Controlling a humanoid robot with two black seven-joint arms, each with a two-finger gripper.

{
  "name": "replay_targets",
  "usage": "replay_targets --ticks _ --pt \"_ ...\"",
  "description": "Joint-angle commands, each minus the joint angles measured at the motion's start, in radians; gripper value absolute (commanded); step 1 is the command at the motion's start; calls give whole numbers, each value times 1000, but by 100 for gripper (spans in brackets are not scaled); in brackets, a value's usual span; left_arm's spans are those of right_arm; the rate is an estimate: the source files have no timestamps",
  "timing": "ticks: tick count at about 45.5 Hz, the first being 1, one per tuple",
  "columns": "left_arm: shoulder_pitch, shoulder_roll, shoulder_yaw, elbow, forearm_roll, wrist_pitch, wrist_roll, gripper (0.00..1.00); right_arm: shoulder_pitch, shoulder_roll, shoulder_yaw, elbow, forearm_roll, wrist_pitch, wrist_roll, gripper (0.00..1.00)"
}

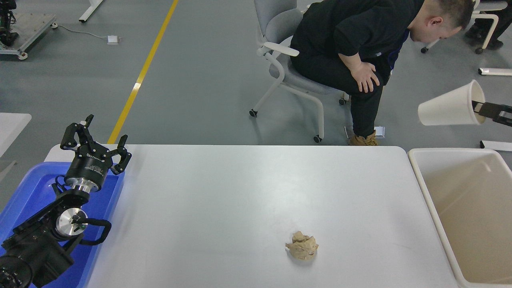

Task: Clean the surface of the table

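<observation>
item: white paper cup [450,105], pinched at its rim by our right gripper [482,109], held tilted, high at far right above the beige bin [440,208] (presumably for dropping). table surface [240,192] spreads centre, bearing crumpled paper [302,246]. left gripper [96,142], fingers spread, parked over blue tray [24,188].

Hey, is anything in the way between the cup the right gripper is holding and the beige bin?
Nothing visible. The white paper cup hangs tipped sideways in the right gripper, high above the beige bin, whose visible part looks empty.

A matte black, multi-fingered left end effector [95,141] is seen; behind it, a polished silver wrist collar, black cabling and white lettering.
</observation>
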Motion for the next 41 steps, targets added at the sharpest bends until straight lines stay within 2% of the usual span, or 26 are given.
replay_targets --ticks 1,6,22,33,41 --pt "0 1 0 0 0 0 0 100 -146 182 1 -412 68 47 -5 0" --pt "0 1 0 0 0 0 0 100 -192 232 -12 -495 73 46 -33 0" --pt "0 -1 0 0 0 0 0 100 -281 266 -38 -503 196 21 -289 0" --pt "0 1 0 0 0 0 0 100 -335 341 -32 -552 203 -20 -372 0" --pt "0 1 0 0 0 0 0 100 -378 392 -32 -553 203 -54 -386 0"
